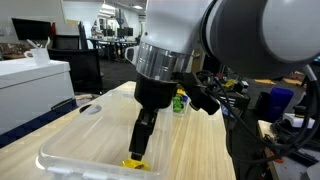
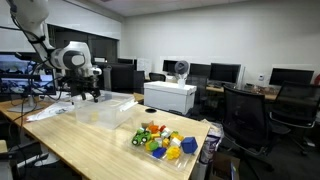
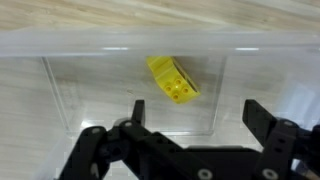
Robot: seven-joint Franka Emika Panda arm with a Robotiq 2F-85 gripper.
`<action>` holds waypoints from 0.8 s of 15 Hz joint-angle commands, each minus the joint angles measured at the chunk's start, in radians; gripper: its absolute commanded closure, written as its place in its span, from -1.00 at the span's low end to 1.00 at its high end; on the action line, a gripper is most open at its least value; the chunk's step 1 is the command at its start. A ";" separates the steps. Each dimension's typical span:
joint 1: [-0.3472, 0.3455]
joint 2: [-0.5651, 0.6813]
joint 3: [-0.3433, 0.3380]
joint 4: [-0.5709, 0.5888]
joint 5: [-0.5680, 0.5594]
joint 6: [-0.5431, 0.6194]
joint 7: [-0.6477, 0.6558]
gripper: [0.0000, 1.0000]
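Note:
A yellow toy brick (image 3: 172,80) lies on the floor of a clear plastic bin (image 3: 60,45) in the wrist view; it also shows as a yellow spot (image 1: 135,162) at the bin's near edge in an exterior view. My gripper (image 3: 190,118) is open and empty, hovering just above the brick with a finger on each side of the view. In an exterior view the gripper (image 1: 139,152) reaches down into the clear bin (image 1: 70,148). The arm and bin (image 2: 105,112) also show far off on the wooden table.
A pile of coloured toy bricks (image 2: 160,141) lies near the wooden table's (image 2: 90,150) end. A green object (image 1: 179,102) stands behind the arm. A white box (image 2: 168,96), office chairs (image 2: 245,115) and monitors surround the table.

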 commanded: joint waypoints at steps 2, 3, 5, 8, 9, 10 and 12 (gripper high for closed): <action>0.001 -0.022 0.003 -0.025 0.001 0.004 -0.011 -1.00; 0.000 -0.011 -0.001 -0.020 -0.007 0.008 -0.010 -1.00; -0.009 0.010 0.001 -0.009 0.005 -0.006 -0.057 -1.00; -0.026 0.054 0.013 0.030 0.029 -0.112 -0.186 -1.00; -0.032 0.065 0.016 0.042 0.039 -0.147 -0.222 -1.00; -0.035 0.072 0.014 0.052 0.028 -0.180 -0.245 -1.00; -0.042 0.084 0.006 0.078 0.008 -0.245 -0.283 -1.00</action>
